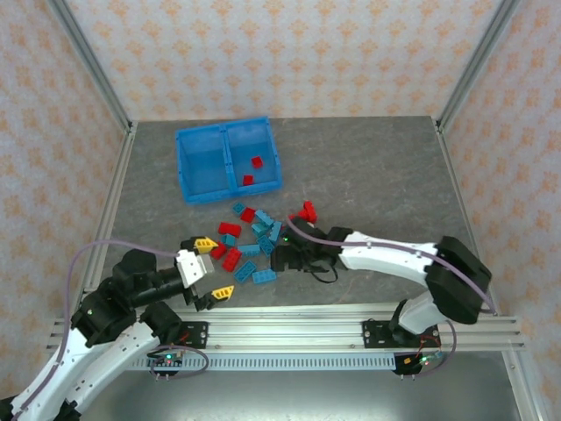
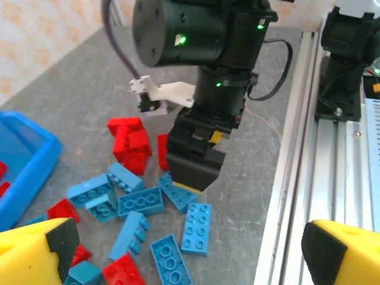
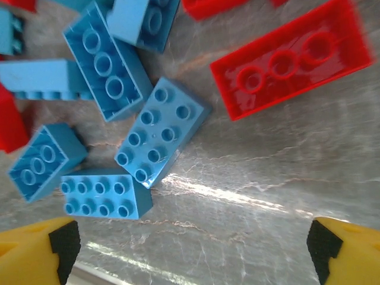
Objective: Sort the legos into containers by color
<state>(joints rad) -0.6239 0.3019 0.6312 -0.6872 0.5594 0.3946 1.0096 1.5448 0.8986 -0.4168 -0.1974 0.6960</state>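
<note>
The legos [image 1: 250,237] lie in a loose heap on the grey surface [image 1: 368,175], just in front of the blue bin [image 1: 183,167]. Its right compartment [image 1: 270,158] holds 2 red bricks [image 1: 257,161].

My right gripper [image 3: 193,246] hangs low over the near edge of the heap, spread wide and holding nothing. My left gripper [image 2: 191,249] sits beside the heap's left flank, likewise released and carrying nothing.

I judge these pieces to be light, rigid and not fragile. The plastic is glossy, so I expect the smooth walls to be slippery, and a skewed pinch could squirt a brick sideways. I would take hold across the short width, with the pads flat on the 2 long side walls.

In the right wrist view, the blue 8-stud brick [image 3: 161,133] lies studs up. Its long axis runs diagonally from lower left to upper right. That axis is not square to my fingers, so I judge the wrist needs a turn first.

The upturned red brick [image 3: 294,56] shows its hollow underside. Its long axis runs nearly left to right, rising slightly to the right. It stands apart from its neighbours, so I judge it the easier pick.
</note>
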